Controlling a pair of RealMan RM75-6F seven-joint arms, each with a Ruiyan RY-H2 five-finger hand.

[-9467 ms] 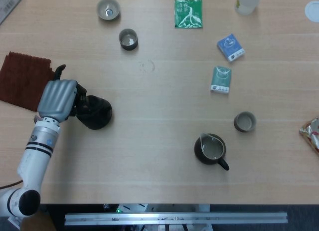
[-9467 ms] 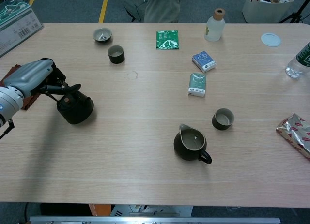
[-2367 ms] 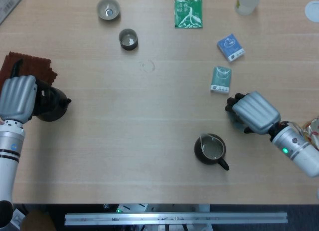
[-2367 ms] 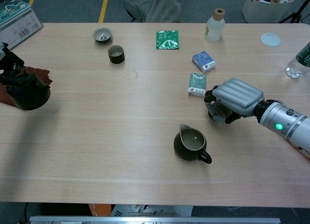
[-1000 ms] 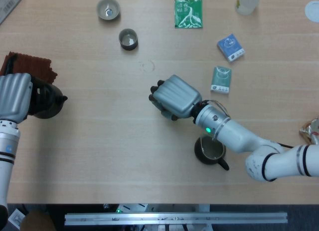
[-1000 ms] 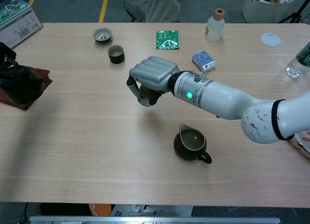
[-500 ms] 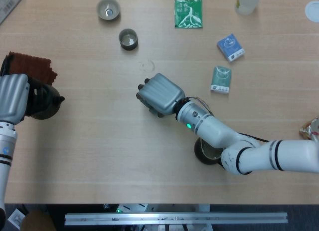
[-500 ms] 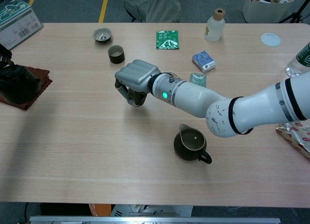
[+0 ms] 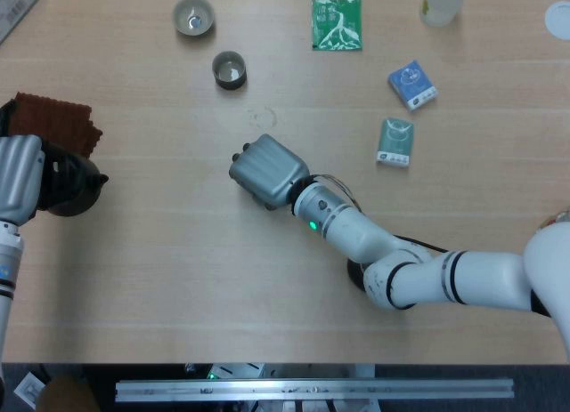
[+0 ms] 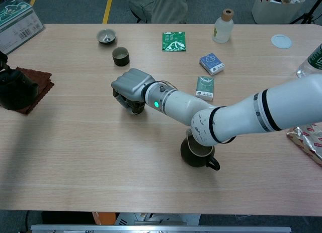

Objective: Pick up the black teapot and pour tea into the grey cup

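Note:
The black teapot (image 9: 69, 186) is at the far left, held by my left hand (image 9: 20, 189), whose fingers wrap its left side. In the chest view the teapot (image 10: 15, 90) hangs over or sits on the brown cloth (image 10: 39, 85); I cannot tell which. My right hand (image 9: 264, 170) reaches across to the table's left centre. Its fingers curl down around the grey cup (image 10: 132, 106), which shows only as a dark shape under the palm in the chest view and is hidden in the head view.
A dark pitcher (image 10: 199, 153) stands under my right forearm. Two small cups (image 9: 193, 16) (image 9: 229, 70) sit at the back left. A green packet (image 9: 337, 23), a blue pack (image 9: 412, 84), a teal pack (image 9: 394, 141) and a bottle (image 9: 442, 3) lie at the back right.
My right hand has carried the grey cup leftward across the table, toward the teapot side. My left hand and the teapot have drifted slightly left over the cloth.

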